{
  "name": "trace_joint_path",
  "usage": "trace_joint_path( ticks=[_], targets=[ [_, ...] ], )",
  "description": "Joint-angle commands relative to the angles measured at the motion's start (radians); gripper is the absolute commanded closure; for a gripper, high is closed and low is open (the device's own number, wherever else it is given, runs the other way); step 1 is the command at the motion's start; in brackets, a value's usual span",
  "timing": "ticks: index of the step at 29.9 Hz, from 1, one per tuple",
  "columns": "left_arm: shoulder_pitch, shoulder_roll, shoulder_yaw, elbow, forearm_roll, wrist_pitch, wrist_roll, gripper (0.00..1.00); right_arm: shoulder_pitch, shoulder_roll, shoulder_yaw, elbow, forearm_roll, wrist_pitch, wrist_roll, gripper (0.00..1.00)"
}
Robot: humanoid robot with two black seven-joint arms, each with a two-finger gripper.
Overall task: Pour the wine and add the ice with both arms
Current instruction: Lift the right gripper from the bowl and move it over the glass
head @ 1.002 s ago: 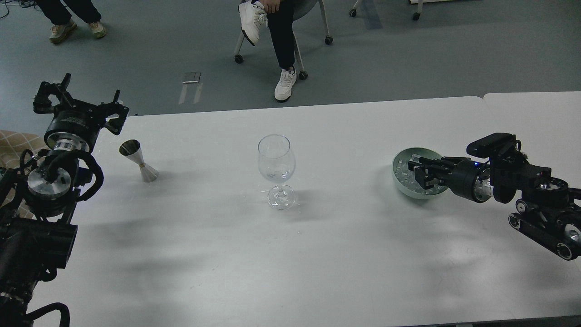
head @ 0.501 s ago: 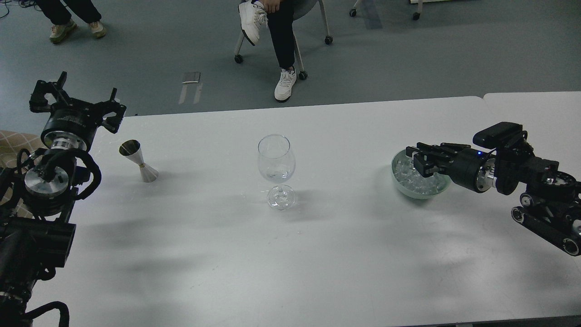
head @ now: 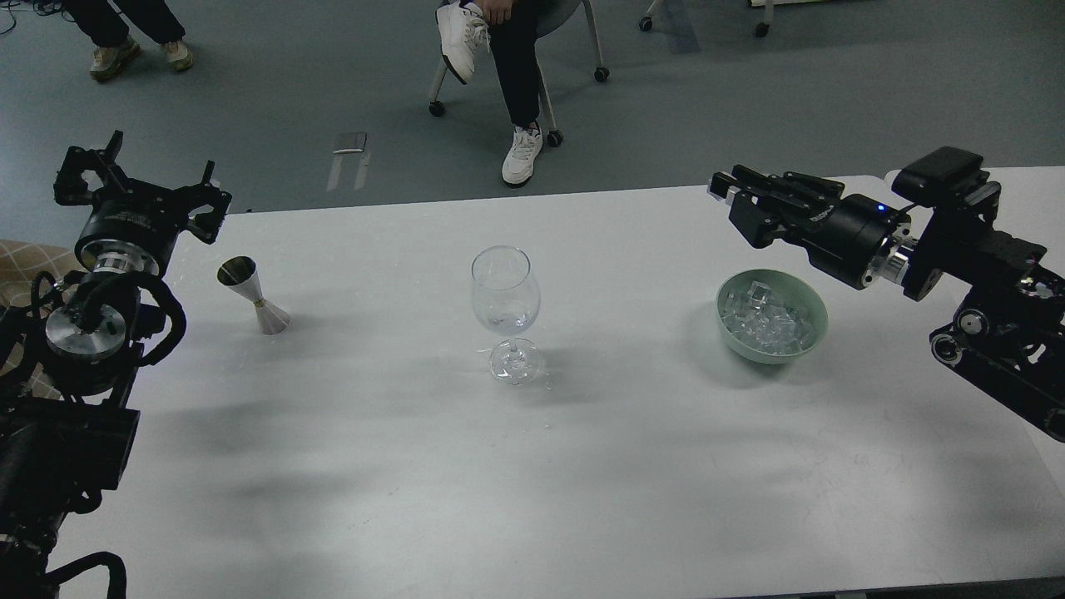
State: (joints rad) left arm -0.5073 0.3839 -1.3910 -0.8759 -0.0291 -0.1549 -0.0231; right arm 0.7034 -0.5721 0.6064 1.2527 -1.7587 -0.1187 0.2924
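Observation:
A clear wine glass [head: 506, 309] stands upright mid-table, with something clear low in its bowl. A pale green bowl [head: 815, 331] to its right holds the ice [head: 767, 321], several small clear cubes. My right gripper [head: 725, 193] hangs above and behind the bowl. Its fingers are drawn together on a small pale glint that looks like an ice cube. My left gripper [head: 140, 181] is at the table's far left edge, fingers spread wide and empty, just behind a steel jigger [head: 253, 295].
The white table [head: 582, 466] ends just behind both grippers, and a second table [head: 1023, 191] adjoins at the right. Beyond are a seated person's legs [head: 520, 91] on a wheeled chair and another person's feet [head: 137, 54].
My right gripper has risen out of the bowl and moved up and back, with its fingers closed. The bowl has stayed in place. The left arm has barely moved.

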Motion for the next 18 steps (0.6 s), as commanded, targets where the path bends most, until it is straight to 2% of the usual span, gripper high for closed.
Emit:
trace_joint_path(
  ticks=[1, 5, 9, 11, 18],
  targets=[
    [0.003, 0.009, 0.000, -0.002, -0.002, 0.000, 0.000, 0.03, 0.022, 0.092, 0.009, 0.020, -0.004, 0.002, -0.012, 0.87],
    [0.006, 0.016, -0.008, -0.002, -0.002, 0.000, 0.002, 0.03, 0.048, 0.207, 0.004, 0.036, -0.008, 0.002, -0.029, 0.87],
    [0.007, 0.023, -0.016, 0.000, -0.002, 0.000, 0.002, 0.03, 0.054, 0.294, -0.005, 0.034, -0.012, 0.008, -0.084, 0.87],
    [0.009, 0.023, -0.019, 0.000, -0.002, 0.000, 0.002, 0.03, 0.057, 0.322, -0.034, 0.033, -0.016, 0.010, -0.093, 0.87],
    [0.013, 0.021, -0.029, 0.000, -0.002, 0.000, 0.002, 0.03, 0.064, 0.327, -0.111, 0.031, -0.016, 0.010, -0.093, 0.87]
  ],
)
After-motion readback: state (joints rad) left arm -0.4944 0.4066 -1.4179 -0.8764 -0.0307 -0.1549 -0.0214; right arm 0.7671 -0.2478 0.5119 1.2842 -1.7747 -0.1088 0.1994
